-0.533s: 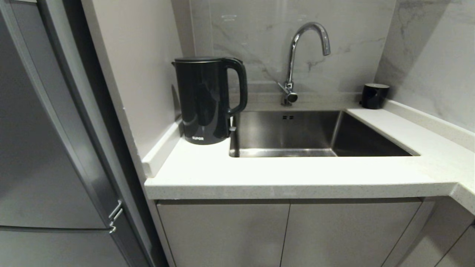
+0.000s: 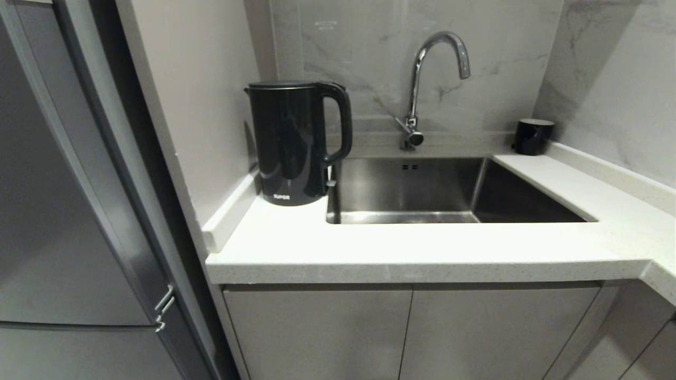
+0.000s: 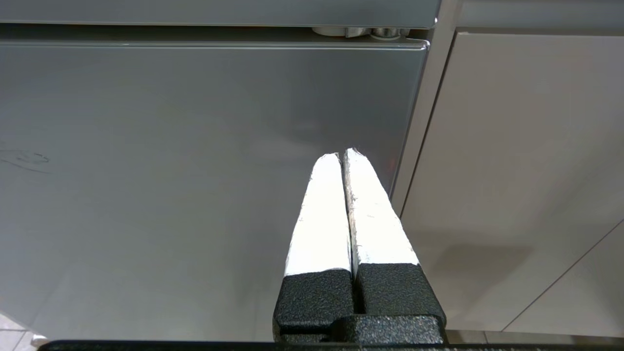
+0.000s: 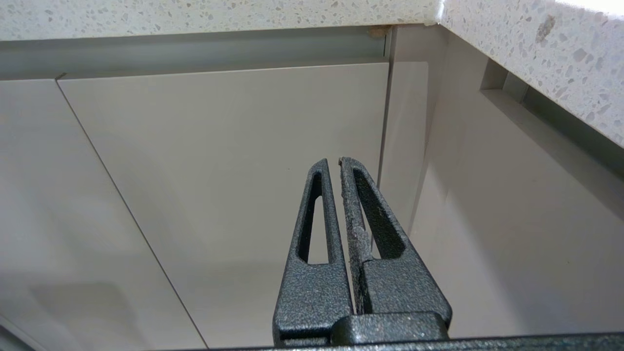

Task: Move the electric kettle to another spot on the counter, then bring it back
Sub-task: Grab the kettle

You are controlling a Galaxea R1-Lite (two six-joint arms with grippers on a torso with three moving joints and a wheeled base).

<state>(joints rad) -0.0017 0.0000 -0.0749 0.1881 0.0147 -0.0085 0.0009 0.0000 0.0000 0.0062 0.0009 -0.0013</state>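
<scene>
The electric kettle [image 2: 296,142] stands upright on the counter [image 2: 422,248], in the far left corner against the side wall. Its lid is on and its loop handle faces right, toward the sink [image 2: 369,187]. The kettle base sits just beside the sink's left rim. A curved faucet [image 2: 430,79] rises behind the sink. A small black cup [image 2: 532,136] stands at the far right of the counter, well apart from the kettle.

Neither arm appears in the head view. The left gripper [image 3: 341,155] hangs below counter level in front of a grey appliance door [image 3: 170,170]; its white-tipped fingers are pressed together and hold nothing. The right gripper [image 4: 333,162] is positioned under the counter edge, facing the cabinet doors [image 4: 219,170]; its black fingers are likewise pressed together and empty.
</scene>
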